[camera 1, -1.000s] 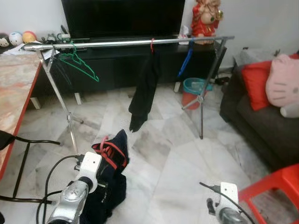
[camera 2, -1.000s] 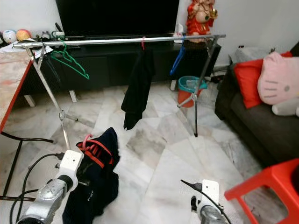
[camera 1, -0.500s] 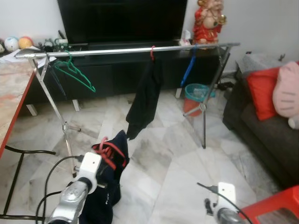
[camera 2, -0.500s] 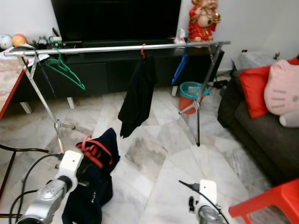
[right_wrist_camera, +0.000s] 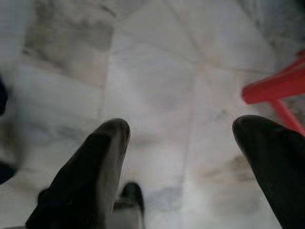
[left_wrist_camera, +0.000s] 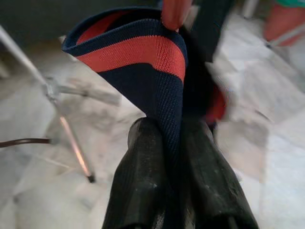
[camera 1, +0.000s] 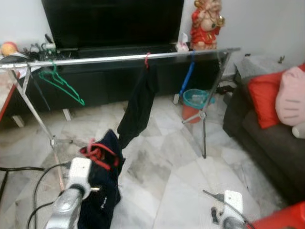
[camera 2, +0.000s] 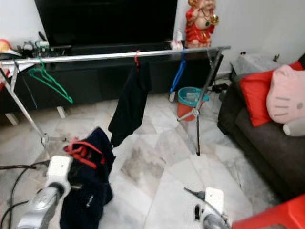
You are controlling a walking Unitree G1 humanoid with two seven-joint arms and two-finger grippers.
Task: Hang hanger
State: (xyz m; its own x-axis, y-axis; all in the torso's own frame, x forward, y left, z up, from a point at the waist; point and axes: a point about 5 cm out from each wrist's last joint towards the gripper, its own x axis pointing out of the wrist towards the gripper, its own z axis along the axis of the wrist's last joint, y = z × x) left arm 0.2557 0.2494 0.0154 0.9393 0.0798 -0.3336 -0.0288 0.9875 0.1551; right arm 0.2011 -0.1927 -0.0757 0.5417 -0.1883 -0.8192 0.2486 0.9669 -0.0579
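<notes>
My left gripper (left_wrist_camera: pixel 171 129) is shut on the red-striped collar of a navy garment (camera 1: pixel 102 186) that hangs on a red hanger (camera 1: pixel 97 151). It holds the garment low at my left, above the floor. The hanger's red hook (left_wrist_camera: pixel 175 12) sticks up past the collar. Ahead stands a silver clothes rail (camera 1: pixel 119 58). On it hang a green hanger (camera 1: pixel 59 86), a black garment on a red hanger (camera 1: pixel 138 107) and a blue hanger (camera 1: pixel 189 76). My right gripper (right_wrist_camera: pixel 183 131) is open over the marble floor, with nothing between its fingers.
A dark sofa (camera 1: pixel 267 129) with a red cushion and a pink plush lines the right side. A red stool (camera 1: pixel 286 219) stands by my right arm. A teal and red bin (camera 1: pixel 195 102) sits behind the rail's right leg (camera 1: pixel 205 129). A black TV cabinet (camera 1: pixel 95 81) is behind.
The camera has turned, so the rail and the room have slid left in the picture. My left gripper still holds the navy garment at the same height.
</notes>
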